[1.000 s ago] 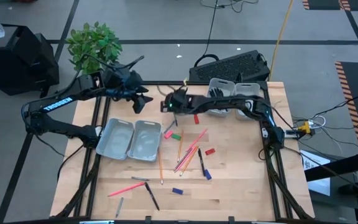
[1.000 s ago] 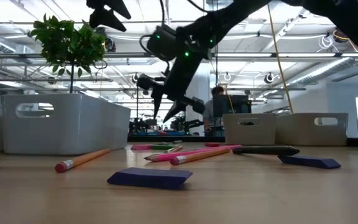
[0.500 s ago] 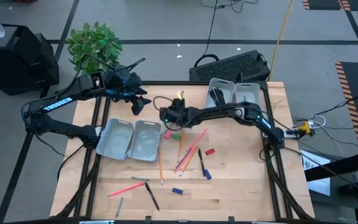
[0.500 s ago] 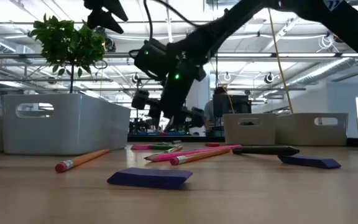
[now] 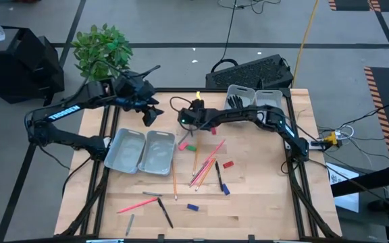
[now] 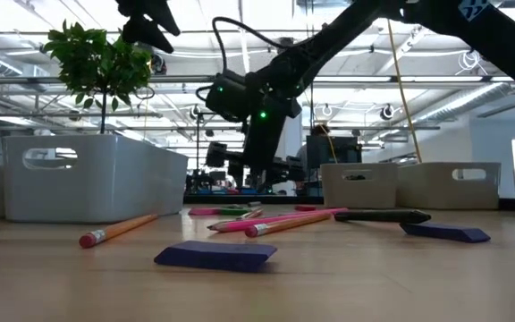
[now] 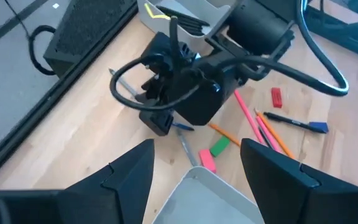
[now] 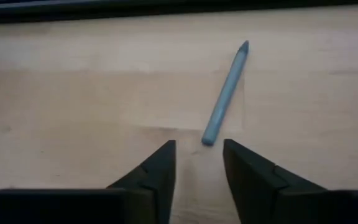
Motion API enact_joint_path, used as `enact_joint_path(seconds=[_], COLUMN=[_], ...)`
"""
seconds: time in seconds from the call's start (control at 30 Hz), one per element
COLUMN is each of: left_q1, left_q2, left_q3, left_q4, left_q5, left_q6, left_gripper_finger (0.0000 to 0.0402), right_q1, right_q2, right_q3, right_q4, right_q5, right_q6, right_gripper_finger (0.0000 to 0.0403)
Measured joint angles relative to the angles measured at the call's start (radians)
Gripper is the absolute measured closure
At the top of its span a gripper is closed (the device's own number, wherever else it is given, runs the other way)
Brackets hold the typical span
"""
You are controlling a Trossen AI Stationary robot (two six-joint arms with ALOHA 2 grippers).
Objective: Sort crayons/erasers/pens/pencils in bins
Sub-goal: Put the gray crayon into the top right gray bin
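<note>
Crayon [image 8: 225,93], grey-blue, on table just ahead of right pincer [image 8: 199,163]; fingers apart, empty.

A leafy green potted plant [image 5: 100,48] stands just off the wooden worktop's [image 5: 248,202] far left corner, a black box-like case lies beyond its far edge, and cables [image 5: 229,27] trail over the grey floor.

A pale wooden desk [image 5: 262,202] stands on a grey floor [image 5: 181,27] crossed by dark lines. Beyond the desk's far left corner sits a green leafy potted plant [image 5: 100,47]; beyond its far edge lies a black box-like case, with a yellow cable [image 5: 307,30] trailing across the floor. Seen level across the desk, the room behind is an open hall with white ceiling beams [image 6: 52,45] and bright strip lights [image 6: 445,98].
</note>
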Motion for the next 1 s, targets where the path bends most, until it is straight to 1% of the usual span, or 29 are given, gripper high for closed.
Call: enact_joint_path(seconds=[0.1,0.2,0.37,0.47,0.63,0.77,0.93,1.0], left_q1=[0.000,0.000,-0.008,-0.019,-0.033,-0.046,-0.067,-0.079], left_q2=[0.001,0.001,0.001,0.001,0.001,0.001,0.001,0.001], left_q3=[0.000,0.000,0.000,0.000,0.000,0.000,0.000,0.000], left_q4=[-0.006,-0.006,-0.008,-0.018,-0.051,-0.060,-0.063,-0.075], left_q5=[-0.008,-0.009,-0.010,-0.020,-0.040,-0.044,-0.046,-0.047], left_q6=[-0.014,-0.043,-0.028,-0.022,-0.041,-0.028,-0.013,-0.006], left_gripper_finger=[0.0158,0.0158,0.0158,0.0158,0.0158,0.0158,0.0158,0.0158], right_q1=[-0.007,-0.017,-0.041,-0.038,-0.018,0.005,0.025,0.026], right_q2=[-0.003,-0.002,0.010,0.023,0.033,0.074,0.118,0.130], right_q3=[0.000,0.000,0.001,0.001,0.001,0.001,0.001,0.001], right_q4=[0.020,0.031,0.034,0.025,0.062,0.085,0.143,0.175], right_q5=[0.036,0.082,0.084,0.111,0.092,0.093,0.200,0.212], right_q6=[-0.001,-0.039,-0.086,-0.087,-0.089,-0.043,-0.041,-0.057], right_gripper_finger=[0.0228,0.0210,0.0211,0.0212,0.0212,0.0213,0.0213,0.0213])
